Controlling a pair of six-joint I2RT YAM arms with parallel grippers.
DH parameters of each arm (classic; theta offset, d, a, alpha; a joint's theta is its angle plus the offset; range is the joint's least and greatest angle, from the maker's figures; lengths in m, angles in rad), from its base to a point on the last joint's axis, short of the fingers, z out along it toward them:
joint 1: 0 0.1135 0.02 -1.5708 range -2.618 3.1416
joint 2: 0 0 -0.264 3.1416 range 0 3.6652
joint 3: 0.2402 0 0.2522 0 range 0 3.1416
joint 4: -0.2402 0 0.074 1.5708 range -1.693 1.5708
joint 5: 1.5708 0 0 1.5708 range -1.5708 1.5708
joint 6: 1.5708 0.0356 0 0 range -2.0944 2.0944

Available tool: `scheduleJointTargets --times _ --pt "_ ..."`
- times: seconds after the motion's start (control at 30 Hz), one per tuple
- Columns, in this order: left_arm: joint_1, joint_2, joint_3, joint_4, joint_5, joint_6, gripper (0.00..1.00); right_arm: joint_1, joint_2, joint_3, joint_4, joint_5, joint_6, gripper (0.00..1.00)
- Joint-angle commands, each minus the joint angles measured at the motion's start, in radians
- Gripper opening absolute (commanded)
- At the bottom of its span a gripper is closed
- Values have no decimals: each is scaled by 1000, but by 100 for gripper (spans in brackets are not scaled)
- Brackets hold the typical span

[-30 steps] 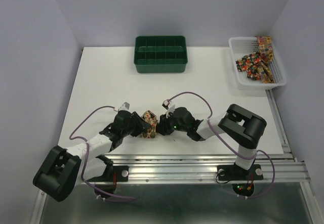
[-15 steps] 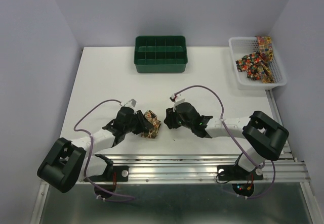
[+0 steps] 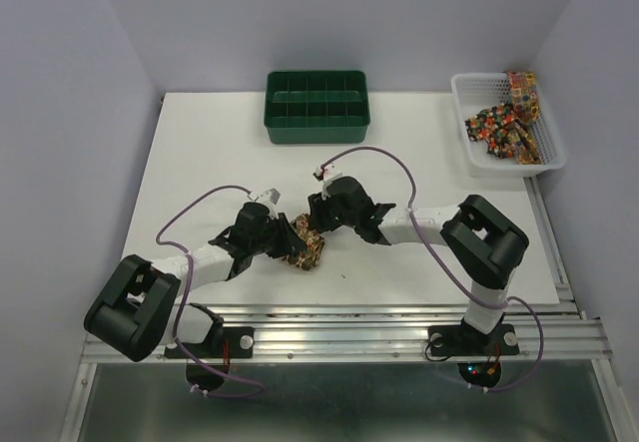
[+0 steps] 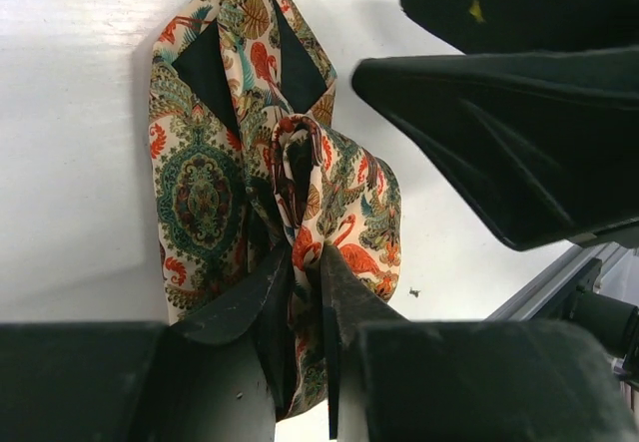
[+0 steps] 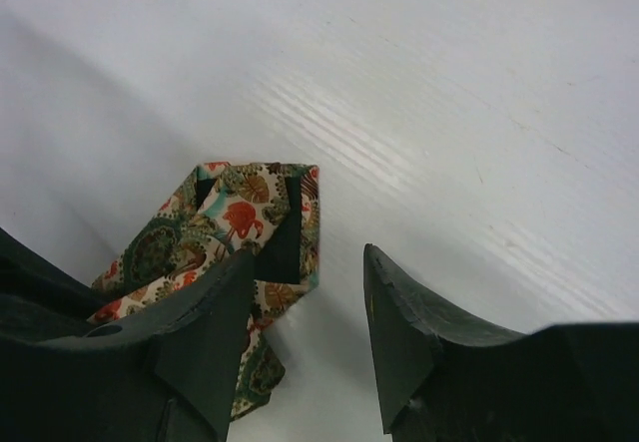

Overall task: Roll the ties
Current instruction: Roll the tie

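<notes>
Mid-roll on one tie [image 4: 205,178], bunched at 6 o'clock on the table [image 3: 200,163]: left gripper [image 4: 308,262] pinches its coiled fold, right gripper [image 5: 310,282] spread, empty, at tie's 1 o'clock; next probably needs right to tuck the loose pointed end in.

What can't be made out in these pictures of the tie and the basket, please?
Top view: the tie lies partly under the left hand and right hand, so its roll is hidden.
Left wrist view: its near end disappears between that hand's fingers.
Right wrist view: one finger covers its lower part.
Top view: the ties heaped in the basket are too small to count.
</notes>
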Motion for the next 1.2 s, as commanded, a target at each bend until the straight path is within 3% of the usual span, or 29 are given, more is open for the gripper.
scheduleJointTargets --times 0.0,0.07,0.37,0.5,0.63,0.73,0.77,0.83,0.87,0.93,1.17 --pt "-4 -30 -40 -38 -32 13 22 0 69 97 2 -64 -57 54" --pt "-4 -31 -39 -44 -46 13 22 2 80 113 -30 -45 -32 53" --pt "-4 -39 -50 -57 -67 -10 26 0 -112 -133 15 110 129 45" --pt "-3 -77 -68 -44 -73 -23 31 2 -145 -218 -5 -26 127 35" --pt "-3 -106 -80 -38 -72 -30 33 5 -152 -252 29 -171 117 32" --pt "-3 -125 -91 -24 -63 -36 41 11 -123 -251 64 -247 115 32" --pt "-3 -131 -103 -14 -52 -39 50 19 -113 -240 78 -275 117 31" --pt "-3 -137 -120 -5 -46 -43 50 34 -86 -228 94 -315 115 31" --pt "-3 -148 -128 3 -38 -51 57 37 -77 -222 100 -342 121 31" --pt "-3 -160 -143 20 -30 -60 61 43 -60 -211 121 -364 130 30" --pt "10 -191 -186 77 -21 -123 61 48 -18 -234 299 -442 271 28"
